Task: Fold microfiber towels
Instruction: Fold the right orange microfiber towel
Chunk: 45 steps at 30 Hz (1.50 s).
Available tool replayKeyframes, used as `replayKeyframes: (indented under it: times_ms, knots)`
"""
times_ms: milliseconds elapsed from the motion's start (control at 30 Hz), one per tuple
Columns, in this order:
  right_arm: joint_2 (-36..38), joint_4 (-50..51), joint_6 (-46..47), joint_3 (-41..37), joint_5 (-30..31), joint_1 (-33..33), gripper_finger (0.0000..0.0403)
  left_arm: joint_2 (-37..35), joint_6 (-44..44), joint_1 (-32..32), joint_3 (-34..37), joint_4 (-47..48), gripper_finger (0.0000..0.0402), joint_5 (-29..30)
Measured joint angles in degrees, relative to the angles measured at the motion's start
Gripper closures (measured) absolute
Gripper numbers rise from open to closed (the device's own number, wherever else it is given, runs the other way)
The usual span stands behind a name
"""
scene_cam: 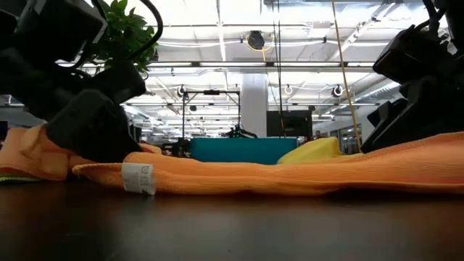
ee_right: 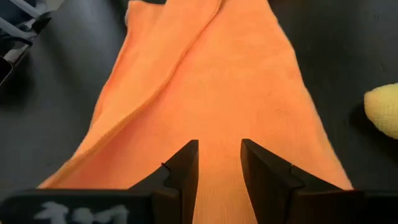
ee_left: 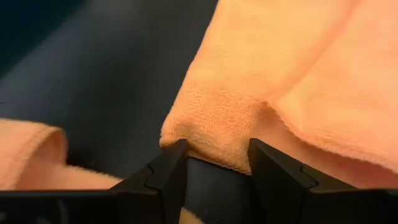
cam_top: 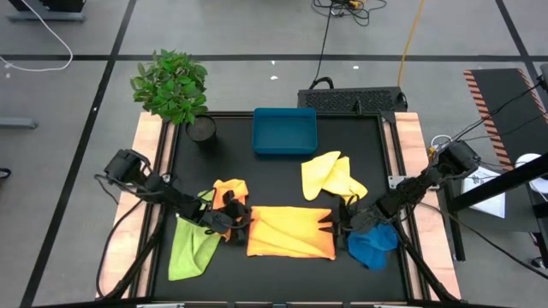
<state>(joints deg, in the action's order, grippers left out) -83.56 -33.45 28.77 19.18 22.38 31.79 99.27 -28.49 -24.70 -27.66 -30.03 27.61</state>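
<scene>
A golden-yellow towel (cam_top: 291, 231), folded into a long band, lies across the middle of the near table. My left gripper (cam_top: 235, 221) is open over its left end and my right gripper (cam_top: 336, 227) over its right end. A white tag (scene_cam: 138, 177) hangs at the towel's near left corner. The orange towel (cam_top: 229, 190) lies crumpled behind my left gripper. The lime green towel (cam_top: 193, 244) lies under the left arm. The pale yellow towel (cam_top: 332, 175) lies far right of centre. The blue towel (cam_top: 372, 244) lies under the right arm. My left gripper (ee_left: 214, 149) is open at a rounded, folded corner of the towel's left end (ee_left: 211, 121), slanting down from the table's left. That end sits low on the table. My right gripper (ee_right: 217, 149) is open over the towel's right end (ee_right: 217, 127), slanting down from the table's right and lying along the band. That end (scene_cam: 428, 152) is raised a little; the rest lies on the table.
A teal tray (cam_top: 284, 130) stands at the far middle of the black mat. A potted plant (cam_top: 171, 85) stands at the far left corner. Wooden strips (cam_top: 409, 137) run along both sides of the mat.
</scene>
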Motion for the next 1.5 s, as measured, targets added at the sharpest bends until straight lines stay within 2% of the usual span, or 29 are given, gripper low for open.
replayKeyframes:
  times_ms: [267,500,667,867,1167,1367,1500]
  knots:
    - [-0.01,2.17,0.51,0.00,0.06,-1.74,0.0293,0.40,2.43,-0.93,-0.02,-2.61,0.0227,-3.32]
    - [-0.01,2.60,0.32,0.00,0.04,-3.51,0.0293,-0.77,2.96,-1.32,-0.06,-3.18,0.0227,-3.37]
    - [-0.01,3.48,-0.47,0.00,0.04,-4.87,0.0293,-1.16,4.79,-1.17,-0.15,-2.96,0.0227,-1.34]
    - [-0.01,4.67,-1.00,0.00,0.04,-6.11,0.0293,-1.12,5.92,-0.82,-3.80,5.74,0.0227,-0.27]
    - [-0.01,5.07,-1.40,0.00,0.05,-6.84,0.0293,-1.15,13.07,-1.04,-12.92,18.80,0.0227,3.98]
    - [-0.01,5.07,-1.41,0.00,0.05,-6.86,0.0293,-1.15,10.40,-0.97,-13.44,24.37,0.0227,3.96]
    - [-0.01,5.09,-1.41,0.00,0.06,-6.86,0.0293,-0.41,8.74,-0.97,-13.44,23.69,0.0227,3.26]
